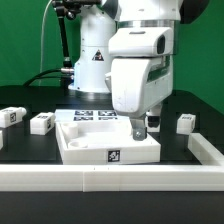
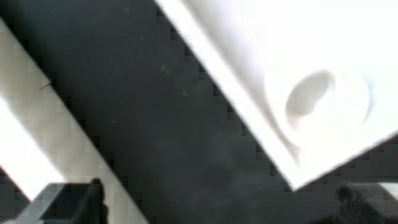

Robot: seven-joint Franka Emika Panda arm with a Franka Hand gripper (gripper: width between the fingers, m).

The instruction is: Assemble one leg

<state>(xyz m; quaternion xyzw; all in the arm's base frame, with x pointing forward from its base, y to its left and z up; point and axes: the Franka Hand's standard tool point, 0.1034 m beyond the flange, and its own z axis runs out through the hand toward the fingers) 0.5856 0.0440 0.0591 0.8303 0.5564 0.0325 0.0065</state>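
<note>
1. Closest up, a white fence (image 1: 110,182) runs along the table's 6 o'clock edge.
2. Behind it sits the square tray piece (image 1: 85,148). The gripper (image 1: 139,128) hangs low by its 2 o'clock corner, fingers (image 2: 64,205) spread wide, nothing between them.
3. One leg (image 1: 185,122) lies at 3 o'clock of the tray, apart from the gripper. The second leg (image 1: 41,122) and third leg (image 1: 10,117) lie at 9 o'clock.
4. The marker board (image 1: 95,115) lies at 12 o'clock.

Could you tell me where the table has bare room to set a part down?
Bare table shows on the exterior view's left of the tray and on its right, before a leg. Crowded around the gripper.
</note>
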